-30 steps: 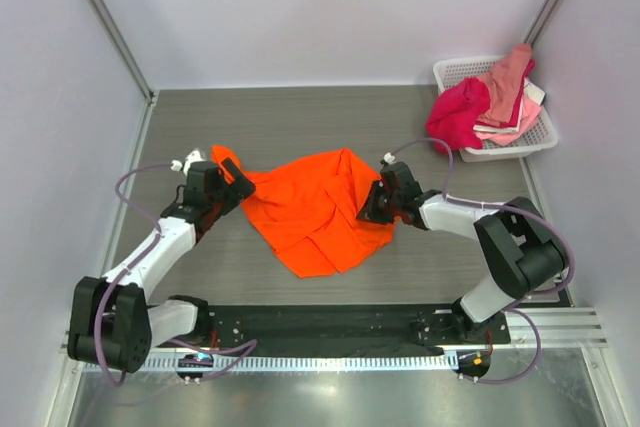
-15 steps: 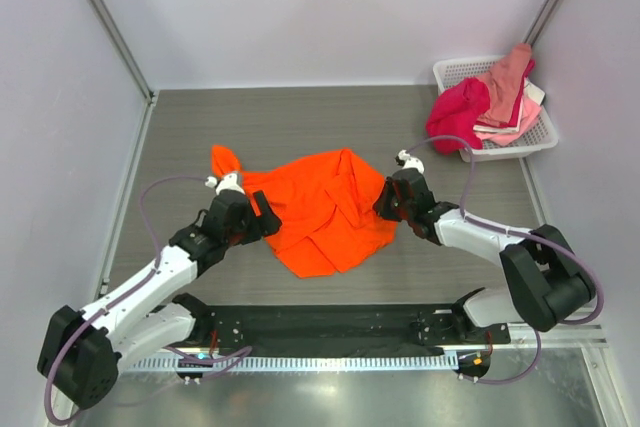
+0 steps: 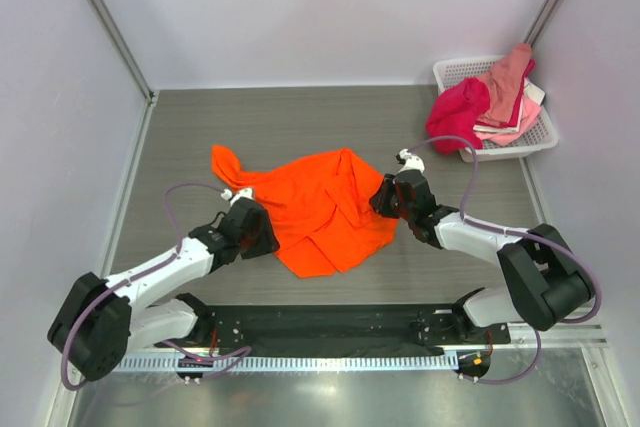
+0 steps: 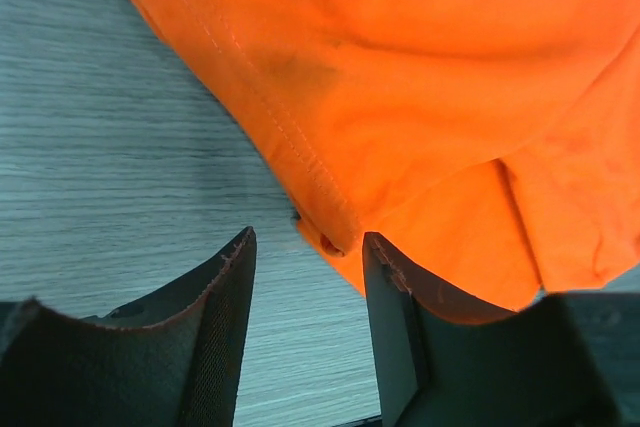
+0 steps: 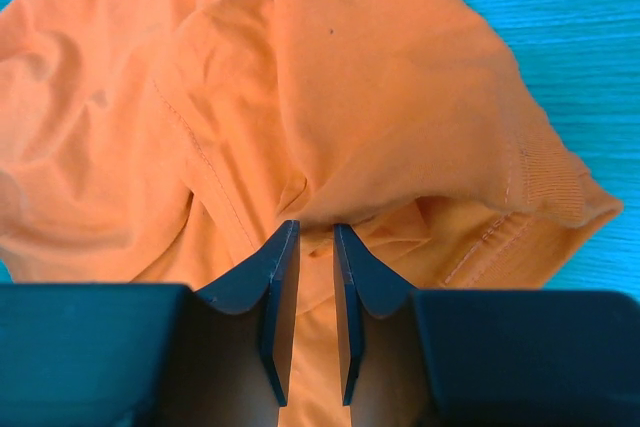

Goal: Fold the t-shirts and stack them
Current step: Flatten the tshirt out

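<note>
A bright orange t-shirt [image 3: 320,207] lies crumpled in the middle of the grey table. My left gripper [image 3: 264,238] sits low at the shirt's lower left edge. In the left wrist view its jaws [image 4: 306,237] stand apart over bare table, and the stitched hem corner of the orange t-shirt [image 4: 420,67] lies just past the right fingertip. My right gripper [image 3: 381,200] rests on the shirt's right side. Its jaws [image 5: 316,227] are a narrow gap apart over a fold of the orange cloth [image 5: 300,77], not pinching it. More t-shirts, magenta [image 3: 458,112], salmon [image 3: 508,77] and pale pink [image 3: 505,130], are heaped in the basket.
A white lattice basket [image 3: 522,146] stands at the back right corner, against the right wall. Pale walls close in the table on the left, back and right. The black rail [image 3: 320,325] holding both arm bases runs along the near edge.
My left arm has left the shirt's left sleeve and swung down to its lower left hem, its jaws narrowing. The right gripper's jaws have loosened on the cloth.
</note>
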Motion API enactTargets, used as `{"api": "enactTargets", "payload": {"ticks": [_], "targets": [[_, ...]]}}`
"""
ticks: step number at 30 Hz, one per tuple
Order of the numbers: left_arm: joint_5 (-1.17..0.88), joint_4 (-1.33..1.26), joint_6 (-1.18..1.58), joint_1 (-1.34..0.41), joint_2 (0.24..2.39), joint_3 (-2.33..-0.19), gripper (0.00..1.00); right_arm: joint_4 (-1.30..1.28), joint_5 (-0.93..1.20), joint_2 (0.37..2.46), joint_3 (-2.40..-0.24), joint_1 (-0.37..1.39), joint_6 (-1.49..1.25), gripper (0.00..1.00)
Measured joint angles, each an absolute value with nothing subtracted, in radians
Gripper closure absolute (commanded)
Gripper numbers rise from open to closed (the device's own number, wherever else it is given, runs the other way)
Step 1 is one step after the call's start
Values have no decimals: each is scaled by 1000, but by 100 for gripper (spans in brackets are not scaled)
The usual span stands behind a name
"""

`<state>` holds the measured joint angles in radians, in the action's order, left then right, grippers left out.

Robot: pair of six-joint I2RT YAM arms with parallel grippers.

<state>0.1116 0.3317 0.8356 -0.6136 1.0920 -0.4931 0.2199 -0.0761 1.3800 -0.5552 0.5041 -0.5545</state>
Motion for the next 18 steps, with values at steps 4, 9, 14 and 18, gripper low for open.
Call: {"api": "enactTargets", "payload": {"ticks": [4, 9, 14, 18], "targets": [[104, 327, 838, -627, 1143, -493, 55, 234, -76, 1381, -550, 504, -554, 74], [94, 309, 846, -635, 1168, -493, 77, 241, -72, 1386, -546, 504, -555, 74], [86, 289, 854, -635, 1178, -497, 91, 241, -63, 1396, -546, 504, -555, 74], [87, 289, 852, -635, 1188, -517, 100, 246, -52, 1396, -546, 504, -555, 74]]}}
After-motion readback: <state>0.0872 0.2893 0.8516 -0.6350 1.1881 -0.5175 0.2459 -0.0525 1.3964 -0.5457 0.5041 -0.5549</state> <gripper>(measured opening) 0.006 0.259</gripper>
